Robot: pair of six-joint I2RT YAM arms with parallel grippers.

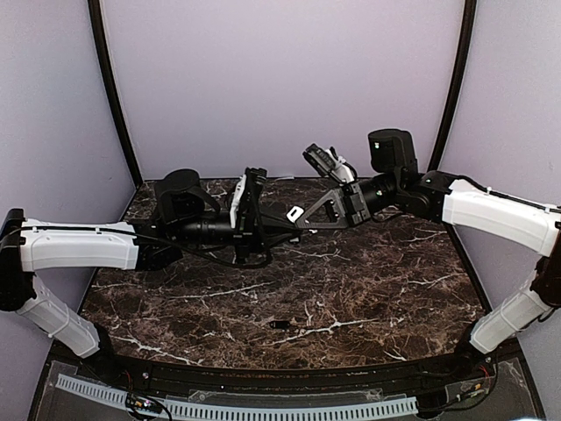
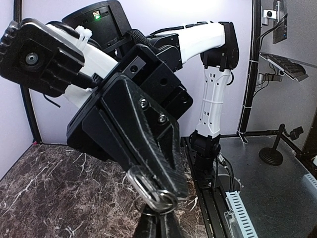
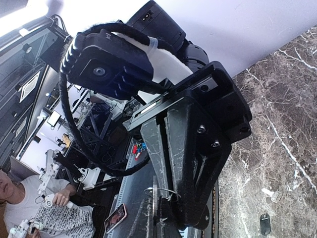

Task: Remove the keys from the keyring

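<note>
Both grippers meet in mid-air over the back middle of the table. My right gripper (image 1: 302, 217) is shut on a silvery key (image 2: 148, 187) with a slotted head; its black fingers (image 2: 148, 144) fill the left wrist view. A thin wire keyring (image 2: 140, 205) passes through that key. My left gripper (image 1: 274, 219) is shut on the keyring, its fingertips (image 2: 148, 225) just below the key. In the right wrist view the keyring (image 3: 166, 191) shows between the two grippers. A loose dark key (image 1: 280, 324) lies on the marble near the front, also in the right wrist view (image 3: 265, 223).
The dark marble table (image 1: 377, 289) has white veins. A black rail and a white slotted cable duct (image 1: 263, 408) run along the near edge. Curtain walls close the back and sides.
</note>
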